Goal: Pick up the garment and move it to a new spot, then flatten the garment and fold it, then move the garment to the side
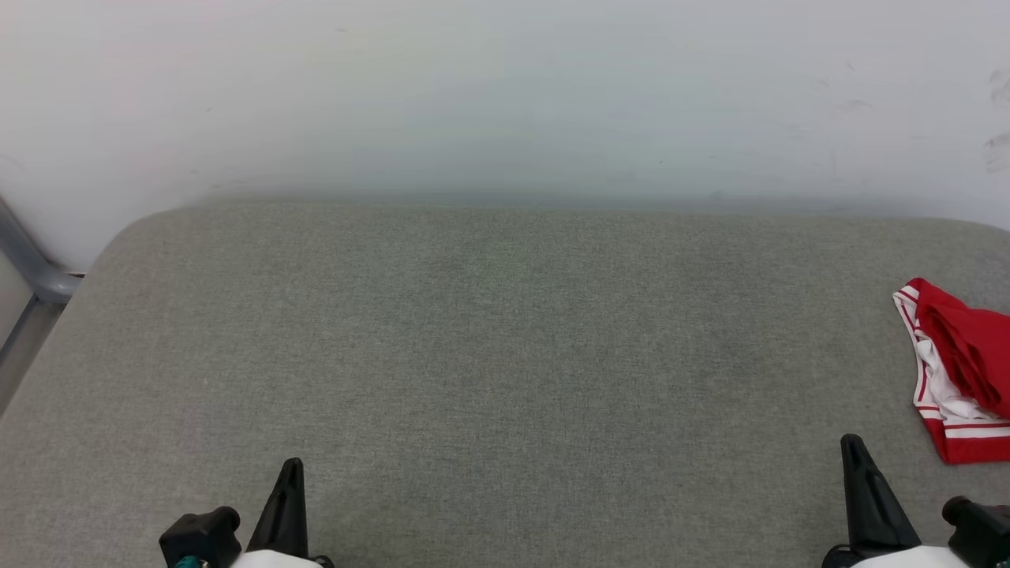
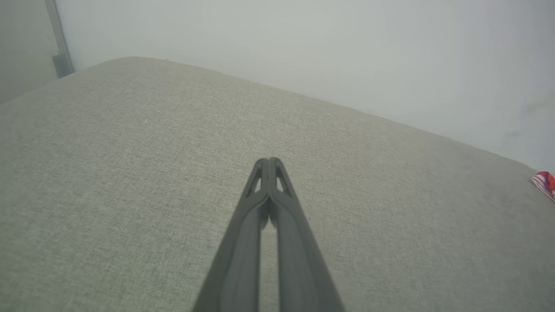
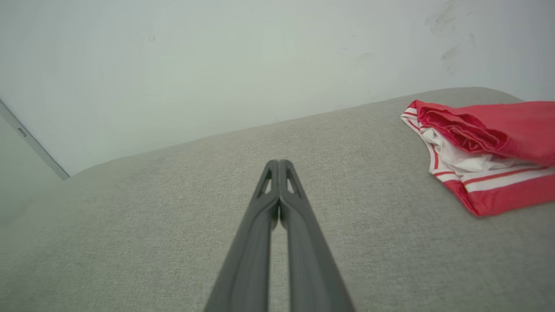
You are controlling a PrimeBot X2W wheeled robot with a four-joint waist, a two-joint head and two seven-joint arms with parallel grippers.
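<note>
Head view. Found the garment (image 1: 959, 371) at the far right of the grey fabric surface (image 1: 505, 355), partly cut by the frame edge. Lay as a compact bundle, red layers on top, white cloth and striped trim along the near side. Saw the left end effector (image 1: 292, 469) at lower left and the right end effector (image 1: 854, 454) at lower right, each drawn to a single dark point, closed on nothing. Put the right one near the bundle's near corner, not touching.

Left wrist view. Showed the left end effector (image 2: 269, 167) with tips pressed together, empty, aimed across bare surface (image 2: 130, 173). Caught only a sliver of the garment (image 2: 545, 182) at the right edge, well apart.

Right wrist view. Showed the right end effector (image 3: 279, 169) closed and empty above the surface (image 3: 130, 238). Placed the garment (image 3: 485, 143) up and to the right, near but apart, a red fold rolled over white, striped hem nearest. Made out no lettering.

Fitted two stages alike: a heap waiting to be lifted to a new spot, or a folded bundle already set at the side. Could not settle which from the layers. Judged it wise either way to keep both closed tips clear of the striped hem, so as not to snag or drag the cloth.
</note>
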